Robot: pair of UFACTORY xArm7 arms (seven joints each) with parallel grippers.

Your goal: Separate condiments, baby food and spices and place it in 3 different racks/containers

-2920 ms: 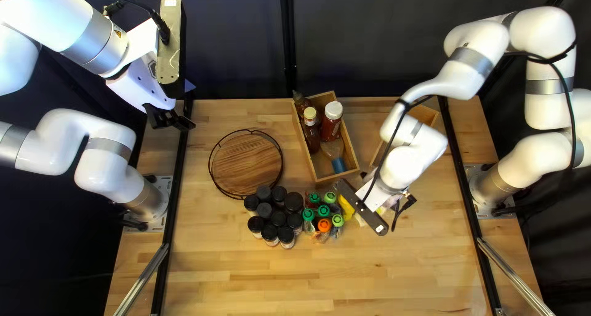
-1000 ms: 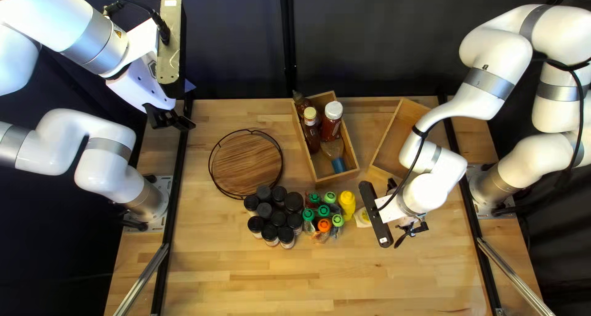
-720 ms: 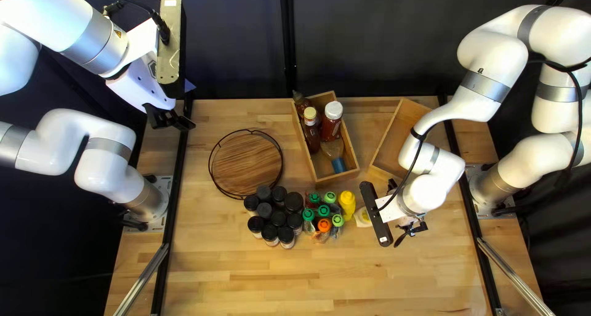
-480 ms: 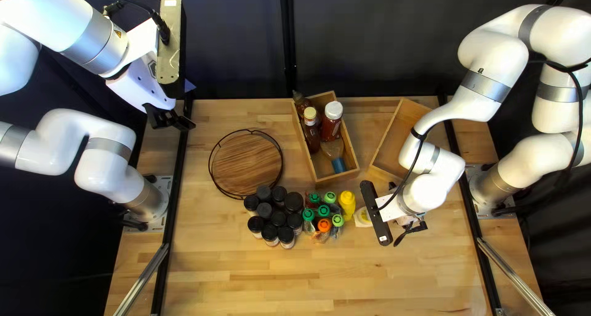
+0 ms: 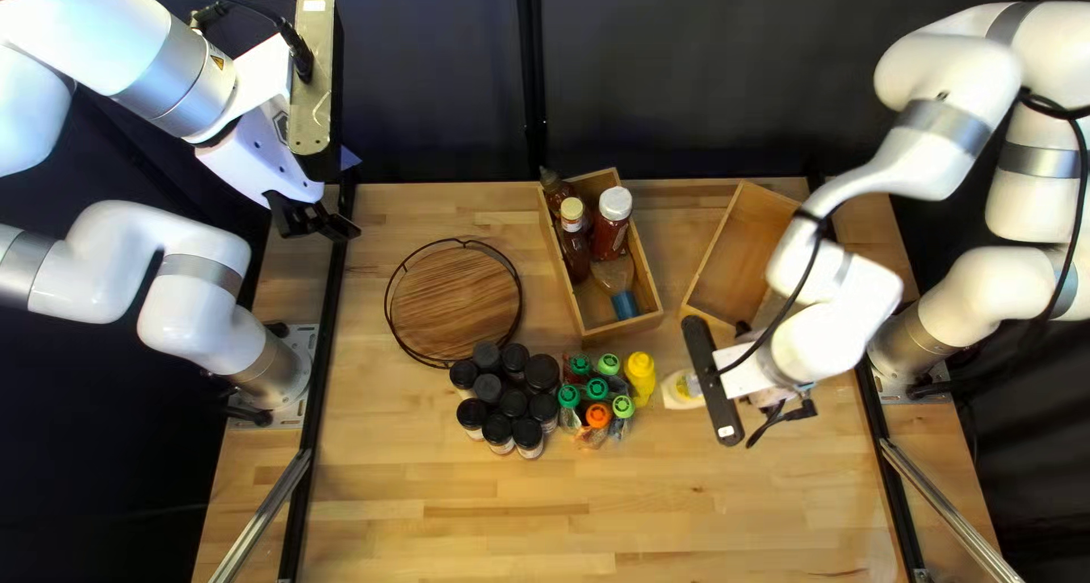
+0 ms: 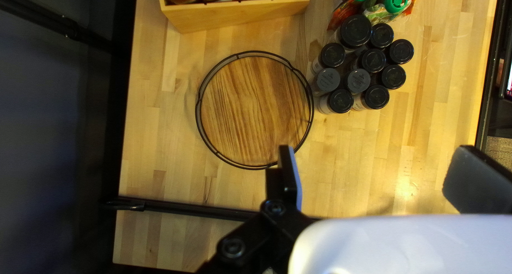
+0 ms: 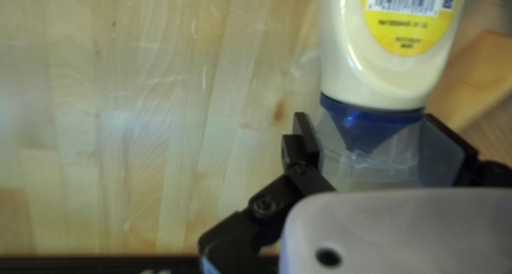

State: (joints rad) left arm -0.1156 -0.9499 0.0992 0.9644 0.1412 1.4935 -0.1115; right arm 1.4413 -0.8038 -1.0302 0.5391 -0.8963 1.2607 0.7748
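My right gripper [image 5: 786, 410] is low over the table in the top left view. In the right wrist view that gripper [image 7: 368, 138] is shut on the clear cap end of a cream bottle with a blue collar [image 7: 381, 76]; this bottle [image 5: 684, 390] lies beside a yellow squeeze bottle [image 5: 639, 376]. Pouches with coloured caps [image 5: 597, 415] and black-lidded jars [image 5: 512, 403] stand grouped left of it. Sauce bottles [image 5: 611, 222] are in a wooden box [image 5: 622, 326]. My left gripper [image 5: 312, 217] hangs raised; in its wrist view the gripper [image 6: 376, 164] is open, nothing between its fingers.
A round wooden tray with a black wire rim [image 5: 454, 302] is behind the jars. Another wooden box [image 5: 744, 248], with nothing visible inside, stands at the back right, partly behind my right arm.
My right gripper first swung right off the yellow bottle and uncovered the second box. Since then it has shifted further right and slightly back, and the cream bottle has moved with it. My left arm is still.
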